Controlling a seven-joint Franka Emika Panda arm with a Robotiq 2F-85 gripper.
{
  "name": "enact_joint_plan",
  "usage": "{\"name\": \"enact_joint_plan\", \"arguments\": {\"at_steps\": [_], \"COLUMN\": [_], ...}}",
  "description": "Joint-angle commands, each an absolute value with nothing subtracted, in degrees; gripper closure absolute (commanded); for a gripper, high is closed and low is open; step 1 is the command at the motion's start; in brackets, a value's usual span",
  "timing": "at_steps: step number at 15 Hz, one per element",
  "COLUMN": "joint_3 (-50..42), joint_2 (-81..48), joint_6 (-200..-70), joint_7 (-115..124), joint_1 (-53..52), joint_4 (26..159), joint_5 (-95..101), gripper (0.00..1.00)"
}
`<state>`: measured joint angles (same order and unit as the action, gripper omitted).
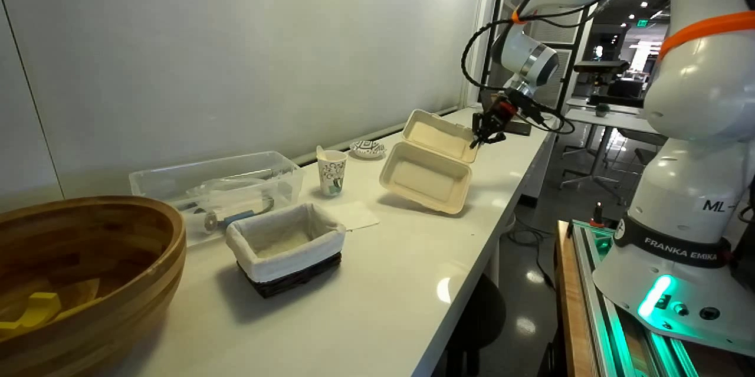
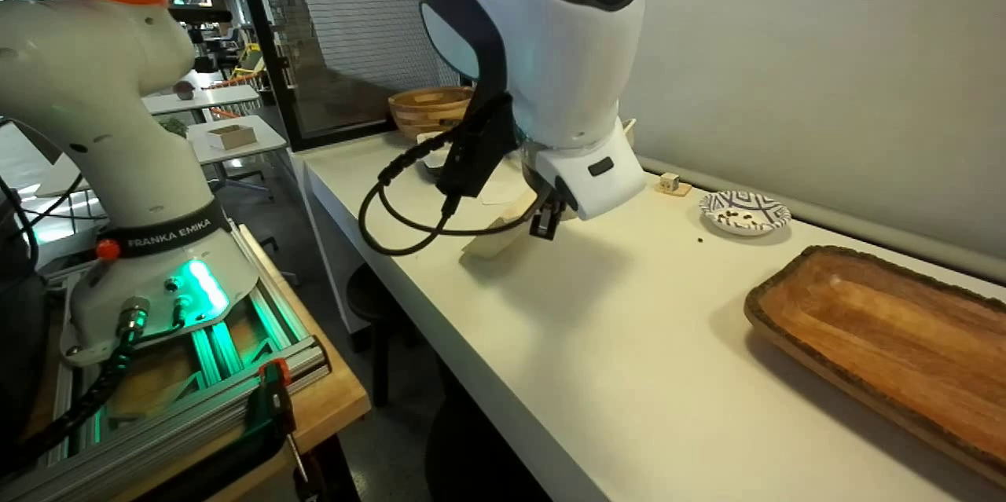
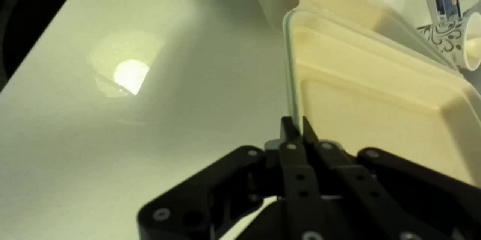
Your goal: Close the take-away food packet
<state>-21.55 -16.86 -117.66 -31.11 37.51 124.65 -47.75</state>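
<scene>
Packet (image 1: 427, 169) gapes open, tilted over the white counter (image 1: 354, 324), contact unclear, one side edge pinched by the gripper (image 3: 298, 127). Counter stretches between packet and robot-side edge (image 1: 460, 295); a cup (image 1: 332, 175) stands near, before the wall (image 1: 248, 46).

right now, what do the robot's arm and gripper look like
The Franka Emika Panda arm is glossy white and rounded, with orange bands, black cables, and a black base collar lettered FRANKA EMIKA above a green light. The Robotiq gripper is black, with jointed linkages, round fasteners and slim fingers.
</scene>
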Motion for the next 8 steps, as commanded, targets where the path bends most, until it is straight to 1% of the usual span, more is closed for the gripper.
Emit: {"name": "enact_joint_plan", "arguments": {"at_steps": [1,4,8], "joint_3": [-20.81,-20.35,-19.54], "joint_2": [-20.11,-22.12,-23.13], "joint_6": [-122.86,-128.43,-141.25], "joint_7": [-35.19,-35.28,-30.72], "joint_1": [38.98,38.38,35.33], "joint_4": [124.91,124.55,125.14], "joint_5": [-54.04,-55.47,-53.17], "gripper": [0.99,0.99,0.99]}}
